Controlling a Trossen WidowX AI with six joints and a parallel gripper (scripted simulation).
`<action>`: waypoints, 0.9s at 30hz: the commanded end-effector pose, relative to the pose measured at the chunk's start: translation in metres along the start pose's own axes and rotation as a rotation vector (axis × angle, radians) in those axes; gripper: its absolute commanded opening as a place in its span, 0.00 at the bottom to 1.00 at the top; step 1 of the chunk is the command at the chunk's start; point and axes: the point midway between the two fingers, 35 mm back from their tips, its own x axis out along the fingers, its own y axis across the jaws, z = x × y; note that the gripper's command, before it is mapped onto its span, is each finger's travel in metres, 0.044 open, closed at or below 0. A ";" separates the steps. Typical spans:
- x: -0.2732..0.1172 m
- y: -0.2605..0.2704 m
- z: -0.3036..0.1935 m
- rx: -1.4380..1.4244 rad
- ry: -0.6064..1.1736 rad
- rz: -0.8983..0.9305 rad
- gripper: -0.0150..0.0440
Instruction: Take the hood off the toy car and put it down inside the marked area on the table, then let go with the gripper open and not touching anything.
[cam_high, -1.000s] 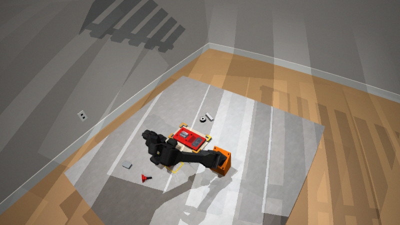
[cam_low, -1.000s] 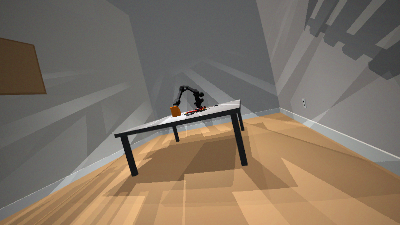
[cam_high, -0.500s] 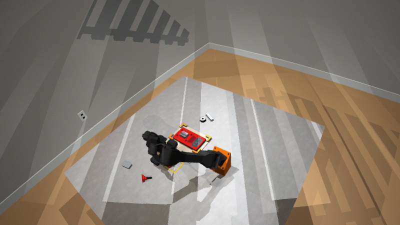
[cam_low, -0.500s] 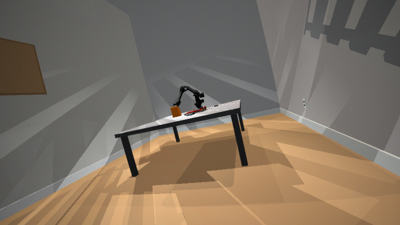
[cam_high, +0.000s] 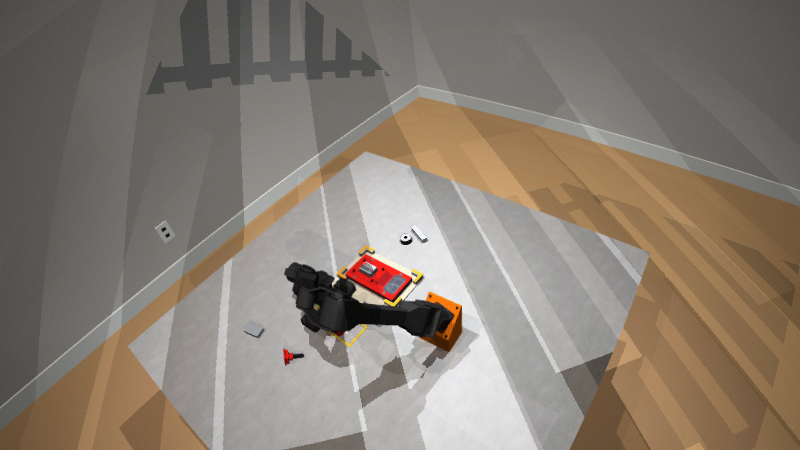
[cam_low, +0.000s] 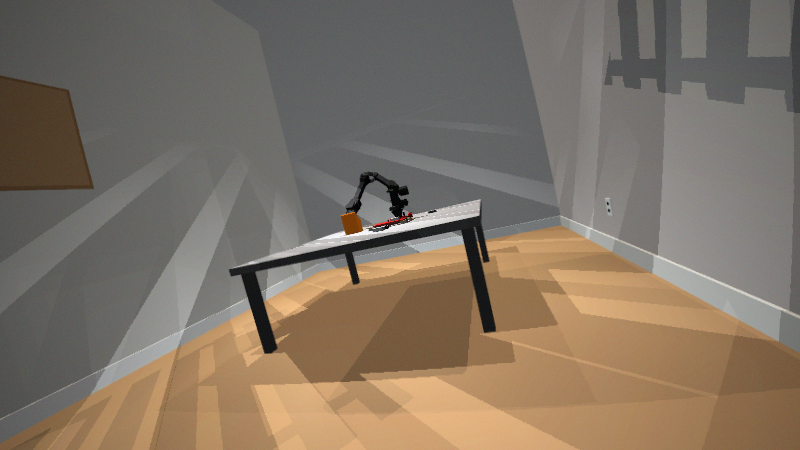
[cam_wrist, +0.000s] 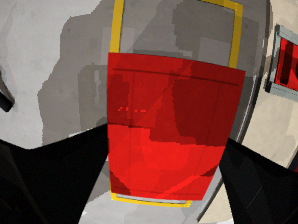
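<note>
Hood (cam_wrist: 172, 125) looks like smooth red plastic with a slight sheen. The tool's (cam_wrist: 164, 156) fingers are matt black, the bench top (cam_high: 503, 358) (cam_low: 290, 253) kinda like smooth grey stone, and the arm's block (cam_high: 454, 327) (cam_low: 351, 223) flat orange, maybe painted.

The hood (cam_high: 339, 333) (cam_wrist: 172, 130) is a red, four-sided panel with thin lines near its edges, wider at one end. It is off the car, gripped across its sides by the gripper (cam_low: 397, 214) (cam_wrist: 168, 145), broad face up, over the yellow-outlined area (cam_high: 358, 336) (cam_wrist: 115, 27). The outline shows past both its ends; whether the hood touches the table cannot be told. The car (cam_high: 386, 278) (cam_low: 388, 223) is red, flat and oblong, with a grey block near one end, and lies beside the area.
</note>
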 end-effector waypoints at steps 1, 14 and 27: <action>0.000 0.000 0.000 -0.001 0.000 0.000 0.74; -0.053 -0.001 0.002 0.000 -0.003 0.001 1.00; -0.072 -0.001 0.000 0.000 -0.004 0.004 1.00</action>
